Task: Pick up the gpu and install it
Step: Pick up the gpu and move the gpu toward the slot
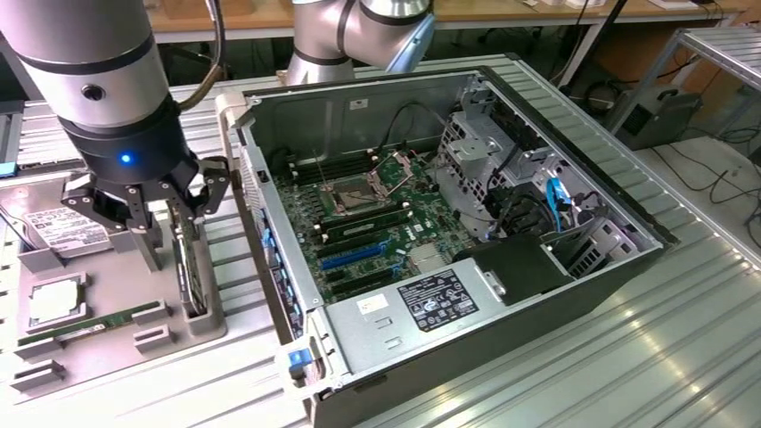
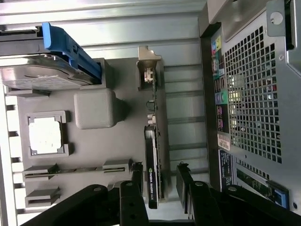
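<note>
The gpu stands on its long edge in a slot at the right side of a grey holder tray, to the exterior view's left of the open computer case. In the wrist view the gpu is a thin dark card with its pale bracket at the far end. My gripper hangs just above it, open. Its two black fingers stand on either side of the card's near end, with gaps to the card. Nothing is held.
The tray also carries a hard drive, a CPU and a green RAM stick. The case lies on its side with the motherboard and blue expansion slots exposed. Its perforated rear panel is close beside the tray.
</note>
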`<act>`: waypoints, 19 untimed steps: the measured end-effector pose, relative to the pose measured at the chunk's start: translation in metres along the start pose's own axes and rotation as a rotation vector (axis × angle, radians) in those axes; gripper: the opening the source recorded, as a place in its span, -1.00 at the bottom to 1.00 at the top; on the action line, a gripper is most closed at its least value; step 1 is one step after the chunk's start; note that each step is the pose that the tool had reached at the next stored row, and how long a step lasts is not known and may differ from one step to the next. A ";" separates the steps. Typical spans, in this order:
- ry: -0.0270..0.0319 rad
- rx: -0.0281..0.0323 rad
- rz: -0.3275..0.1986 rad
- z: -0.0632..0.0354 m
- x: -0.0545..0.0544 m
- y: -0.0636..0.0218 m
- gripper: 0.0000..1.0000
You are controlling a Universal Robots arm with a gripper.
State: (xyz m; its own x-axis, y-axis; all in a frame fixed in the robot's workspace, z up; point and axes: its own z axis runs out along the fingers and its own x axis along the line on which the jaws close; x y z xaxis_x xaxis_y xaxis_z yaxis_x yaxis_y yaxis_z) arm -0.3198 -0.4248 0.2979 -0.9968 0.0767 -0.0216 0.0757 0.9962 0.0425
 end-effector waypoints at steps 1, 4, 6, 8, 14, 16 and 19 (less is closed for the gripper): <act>-0.0001 -0.0001 0.000 0.0049 0.000 0.0004 -0.15; 0.0000 0.0000 0.000 0.0126 0.001 0.0017 -0.15; -0.0002 -0.0001 0.000 0.0166 0.003 0.0029 -0.15; 0.0000 0.0000 0.000 0.0202 0.003 0.0041 -0.15; 0.0000 -0.0001 0.000 0.0347 0.006 0.0094 -0.15; 0.0000 0.0000 0.000 0.0384 0.006 0.0102 -0.15; 0.0001 0.0000 0.000 0.0438 0.006 0.0106 -0.15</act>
State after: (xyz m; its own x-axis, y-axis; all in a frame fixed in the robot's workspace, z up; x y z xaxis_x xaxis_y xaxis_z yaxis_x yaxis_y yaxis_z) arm -0.3244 -0.4120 0.2544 -0.9968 0.0765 -0.0215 0.0755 0.9962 0.0425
